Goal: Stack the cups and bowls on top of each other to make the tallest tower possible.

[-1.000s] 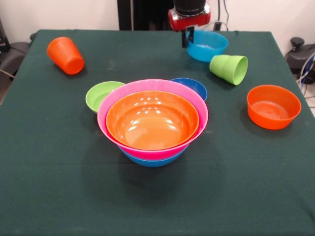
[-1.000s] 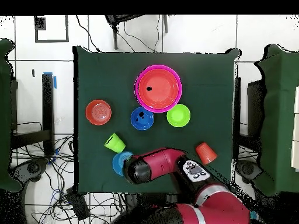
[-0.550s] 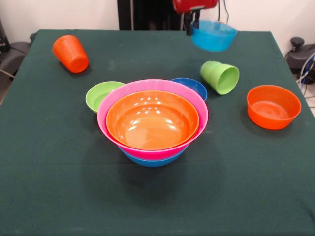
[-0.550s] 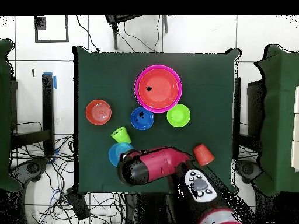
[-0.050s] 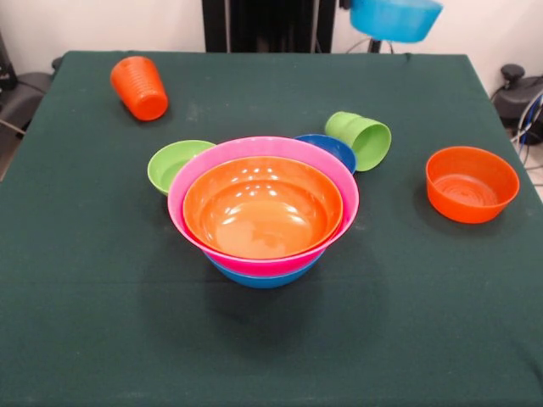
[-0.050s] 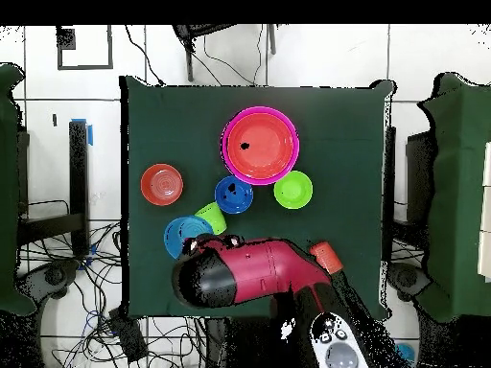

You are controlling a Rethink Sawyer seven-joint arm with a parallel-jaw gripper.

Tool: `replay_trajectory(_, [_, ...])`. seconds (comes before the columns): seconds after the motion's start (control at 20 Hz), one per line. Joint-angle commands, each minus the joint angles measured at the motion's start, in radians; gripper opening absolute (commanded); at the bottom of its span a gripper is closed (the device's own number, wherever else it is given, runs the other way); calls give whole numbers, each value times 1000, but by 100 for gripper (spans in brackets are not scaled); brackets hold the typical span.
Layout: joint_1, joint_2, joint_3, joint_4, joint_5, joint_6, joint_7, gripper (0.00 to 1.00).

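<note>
**Light-blue bowl lifted clear of the table**

You have the light-blue bowl up in the air at the top edge of the front view, well above the green tablecloth. From overhead the same bowl shows just past the end of the red arm, partly covered by it. You cannot see the gripper's fingers in either view, so you cannot tell how they stand or how they meet the bowl.

The tower sits mid-table: a large orange bowl nested in a large pink bowl, both resting in a large blue bowl whose bottom edge shows beneath them.

A small dark-blue bowl sits just behind the tower, partly hidden by the pink rim. The small lime-green bowl stands upright against the pink rim on the other side.

The lime-green cup lies on its side, just beside the dark-blue bowl, its mouth turned toward the camera in the front view. The orange ribbed cup lies tipped over near a far corner of the cloth, well apart from everything else. A small orange bowl stands upright on its own near the side edge of the table
</note>
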Motion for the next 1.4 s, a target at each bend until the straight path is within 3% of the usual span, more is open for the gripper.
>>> replay_trajectory(0.05, [-5,-114,104,40,71,142,-103,0])
replay_trajectory(0.9, [-32,-75,119,-18,1,124,-98,0])
replay_trajectory(1.4, [-79,18,131,-65,-86,59,-132,0])
